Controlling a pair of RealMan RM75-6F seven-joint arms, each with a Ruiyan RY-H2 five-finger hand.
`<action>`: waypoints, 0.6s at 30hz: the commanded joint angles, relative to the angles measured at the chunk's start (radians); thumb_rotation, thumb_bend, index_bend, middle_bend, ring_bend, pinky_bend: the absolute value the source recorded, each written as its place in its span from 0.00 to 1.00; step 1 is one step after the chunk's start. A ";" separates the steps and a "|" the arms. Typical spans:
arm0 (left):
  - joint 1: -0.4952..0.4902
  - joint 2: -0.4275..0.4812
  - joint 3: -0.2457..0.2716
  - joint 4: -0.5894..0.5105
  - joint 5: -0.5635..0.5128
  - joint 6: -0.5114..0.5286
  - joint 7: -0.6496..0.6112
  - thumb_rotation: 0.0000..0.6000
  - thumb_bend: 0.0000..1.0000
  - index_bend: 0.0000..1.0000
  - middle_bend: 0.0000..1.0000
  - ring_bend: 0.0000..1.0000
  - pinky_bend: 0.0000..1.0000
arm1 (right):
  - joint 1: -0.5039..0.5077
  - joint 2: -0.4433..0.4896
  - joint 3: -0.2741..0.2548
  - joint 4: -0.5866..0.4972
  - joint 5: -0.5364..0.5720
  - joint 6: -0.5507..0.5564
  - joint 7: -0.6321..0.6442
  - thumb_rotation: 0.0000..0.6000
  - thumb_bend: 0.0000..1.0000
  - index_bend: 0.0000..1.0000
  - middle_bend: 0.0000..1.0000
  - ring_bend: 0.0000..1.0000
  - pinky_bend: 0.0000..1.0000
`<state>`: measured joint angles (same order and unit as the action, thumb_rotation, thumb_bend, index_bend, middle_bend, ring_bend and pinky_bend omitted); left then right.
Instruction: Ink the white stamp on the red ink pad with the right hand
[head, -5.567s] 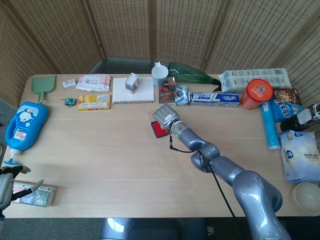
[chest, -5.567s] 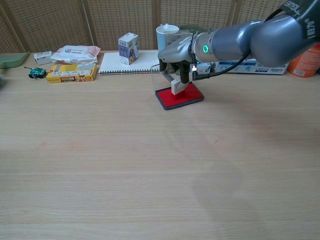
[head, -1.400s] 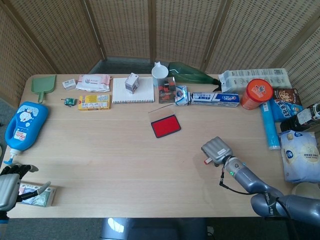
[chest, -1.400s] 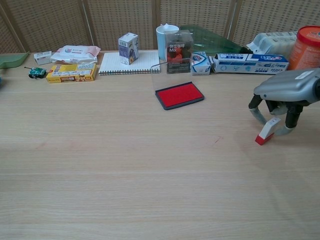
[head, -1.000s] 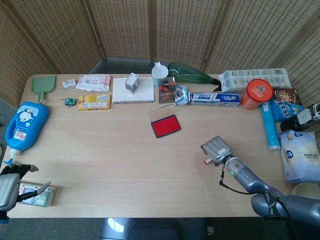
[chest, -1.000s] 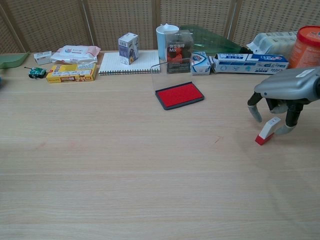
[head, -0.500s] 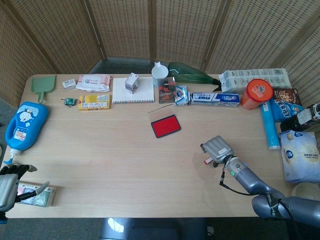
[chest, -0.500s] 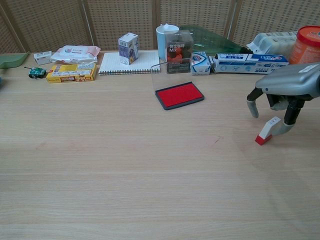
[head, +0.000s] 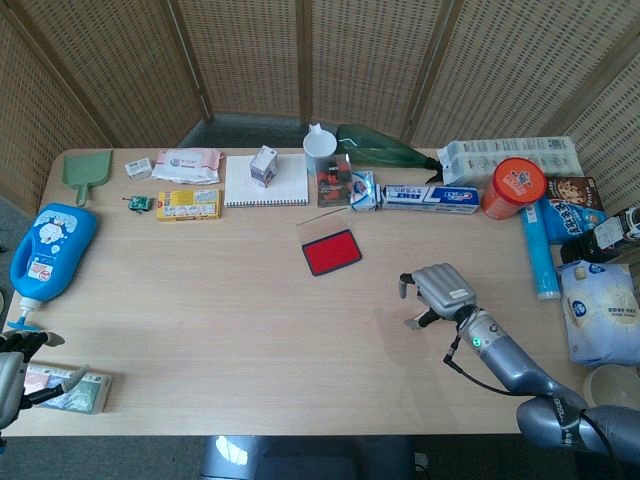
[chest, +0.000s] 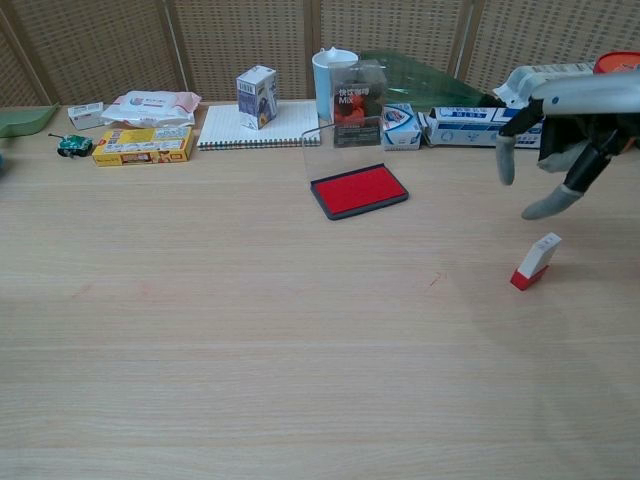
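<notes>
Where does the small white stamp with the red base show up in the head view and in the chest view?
Head view: the small white stamp with the red base lies right of centre, mostly hidden beneath the right hand.
Chest view: it rests tilted on the table at lower right, below the raised hand's fingers, apart from them.
Shared landmark: the red rectangular ink pad, left of the stamp in both.

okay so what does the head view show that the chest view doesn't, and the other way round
Only the head view shows the left hand at the table's near left corner, the blue bottle, and the snack bags on the right. Only the chest view shows the white stamp leaning on its red end, clear of the raised right hand. Both show the red ink pad, the notebook and the toothpaste box.
</notes>
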<state>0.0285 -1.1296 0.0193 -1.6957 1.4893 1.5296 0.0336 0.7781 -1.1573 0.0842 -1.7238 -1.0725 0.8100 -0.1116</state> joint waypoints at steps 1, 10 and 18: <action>0.006 0.001 0.001 0.001 0.001 0.008 -0.005 0.31 0.12 0.37 0.40 0.29 0.18 | -0.063 0.025 0.046 -0.027 -0.030 0.082 0.099 0.87 0.13 0.50 0.97 1.00 1.00; 0.017 0.005 0.006 0.001 0.001 0.013 -0.011 0.32 0.12 0.37 0.40 0.29 0.18 | -0.180 0.014 0.048 -0.010 -0.096 0.283 0.112 0.88 0.20 0.55 0.82 0.90 0.86; 0.026 -0.016 0.004 0.010 -0.002 0.022 -0.023 0.32 0.12 0.37 0.40 0.29 0.18 | -0.280 -0.002 0.037 -0.011 -0.122 0.434 0.087 0.88 0.22 0.57 0.77 0.84 0.81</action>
<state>0.0533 -1.1444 0.0237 -1.6867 1.4879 1.5505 0.0117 0.5196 -1.1532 0.1262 -1.7361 -1.1837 1.2196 -0.0167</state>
